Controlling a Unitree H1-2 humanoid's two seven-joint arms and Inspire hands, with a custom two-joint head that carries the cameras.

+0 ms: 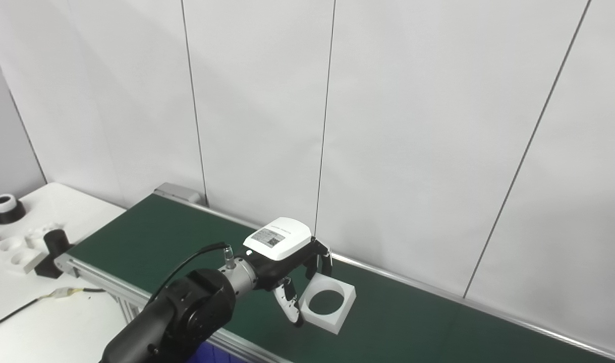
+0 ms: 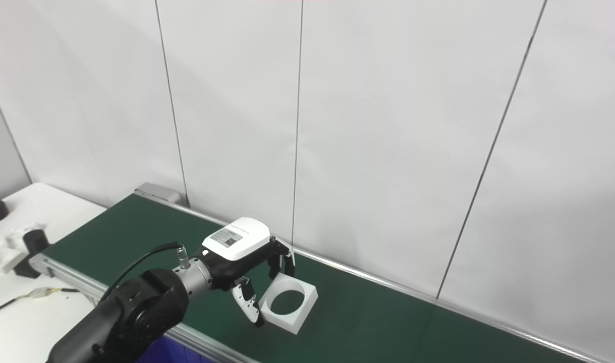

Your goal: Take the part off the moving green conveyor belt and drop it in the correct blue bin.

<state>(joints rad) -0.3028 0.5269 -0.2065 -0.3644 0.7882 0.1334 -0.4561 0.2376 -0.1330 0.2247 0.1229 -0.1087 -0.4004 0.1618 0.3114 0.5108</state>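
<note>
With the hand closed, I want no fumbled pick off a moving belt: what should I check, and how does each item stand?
1. Left hand closed on the part: ok.
2. Fingers at the far edge of the white square part, thumb at the near-left edge: ok.
3. Fingers touching the part: ok.
4. Part off the green belt: ok.
5. Blue bin in view: only an edge, target compartment cannot tell.
6. Right hand: not in view.

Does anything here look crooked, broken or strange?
Nothing stands out. The white square part with a round hole is whole and held tilted above the green conveyor belt, with the left hand closed on its left side.
</note>
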